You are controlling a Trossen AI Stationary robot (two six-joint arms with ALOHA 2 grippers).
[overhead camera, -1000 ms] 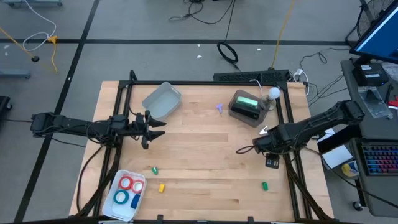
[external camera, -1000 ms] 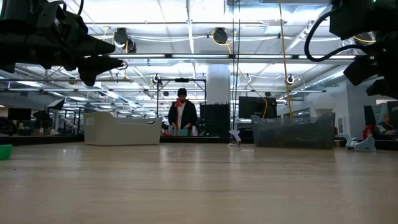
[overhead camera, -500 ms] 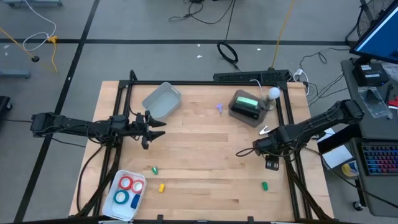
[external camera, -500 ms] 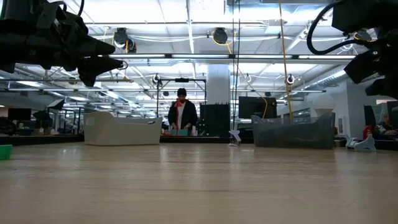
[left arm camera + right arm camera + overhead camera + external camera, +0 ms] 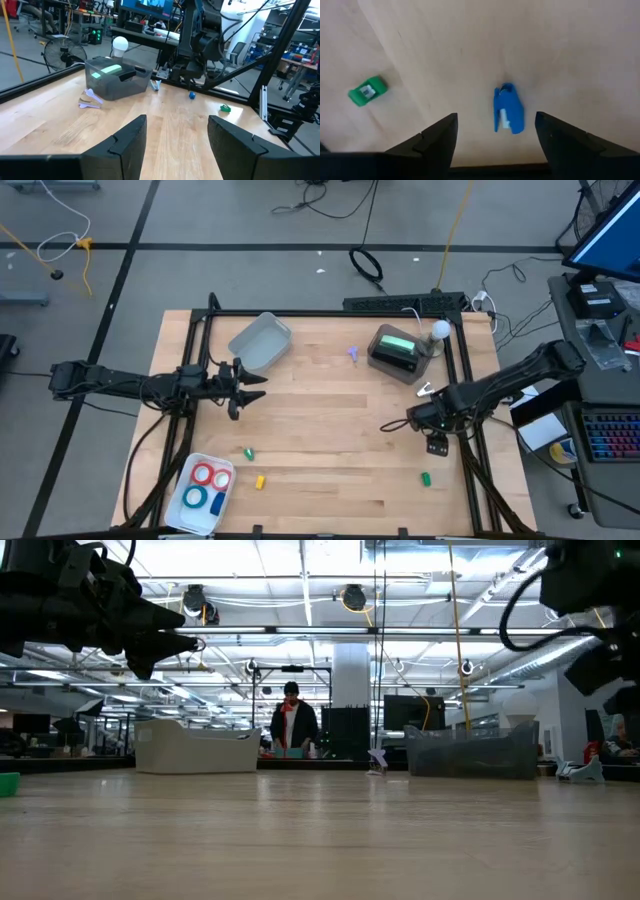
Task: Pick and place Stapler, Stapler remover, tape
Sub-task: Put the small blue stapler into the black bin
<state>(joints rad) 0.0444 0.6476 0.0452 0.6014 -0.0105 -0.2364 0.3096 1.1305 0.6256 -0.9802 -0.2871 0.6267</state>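
Red and blue tape rolls (image 5: 203, 475) lie in a white tray (image 5: 180, 515) at the table's near left corner. A small blue stapler-like item (image 5: 508, 110) lies flat on the wood, right below my right gripper (image 5: 496, 116), which is open and points down at it from above; the item also shows in the left wrist view (image 5: 191, 95). In the high view my right gripper (image 5: 390, 423) hovers over the table's right half. My left gripper (image 5: 248, 385) is open and hovers over the table's left half, with its fingers (image 5: 127, 137) level and aimed across the table.
A light grey bin (image 5: 260, 340) and a dark bin with a green item inside (image 5: 398, 352) stand near the far edge, a purple piece (image 5: 353, 353) between them. Small green (image 5: 247, 452), yellow (image 5: 260, 481) and green (image 5: 425, 477) pieces lie near the front. A person (image 5: 292, 725) stands far behind the table.
My right arm has shifted a little toward the table's near edge. The left arm and the objects have stayed where they were.
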